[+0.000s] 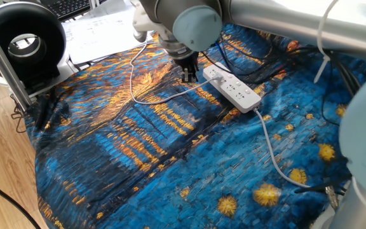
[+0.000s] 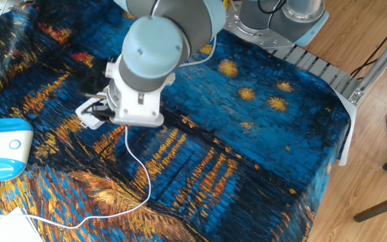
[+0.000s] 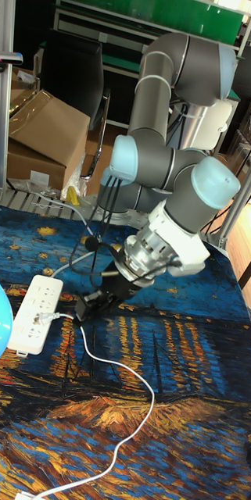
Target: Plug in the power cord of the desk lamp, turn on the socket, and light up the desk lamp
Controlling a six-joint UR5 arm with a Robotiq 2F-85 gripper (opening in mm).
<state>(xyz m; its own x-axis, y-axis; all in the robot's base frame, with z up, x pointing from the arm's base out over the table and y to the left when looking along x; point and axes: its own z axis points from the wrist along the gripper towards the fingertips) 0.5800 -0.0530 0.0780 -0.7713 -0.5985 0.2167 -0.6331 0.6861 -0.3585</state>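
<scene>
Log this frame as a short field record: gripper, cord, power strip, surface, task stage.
gripper: low beside the strip's long edge, clear of the plug end of the cord
power cord: thin, white, trails loosely across the cloth away from the gripper
socket: white strip lying flat, grey cable leaving one end
surface: blue and orange painted tablecloth
task stage: plug at the strip; whether seated cannot be told

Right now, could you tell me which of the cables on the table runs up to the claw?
The thin white cord: it runs past the claw to its plug at the strip. The thicker pale-grey cable leaves the strip's other end.
</scene>
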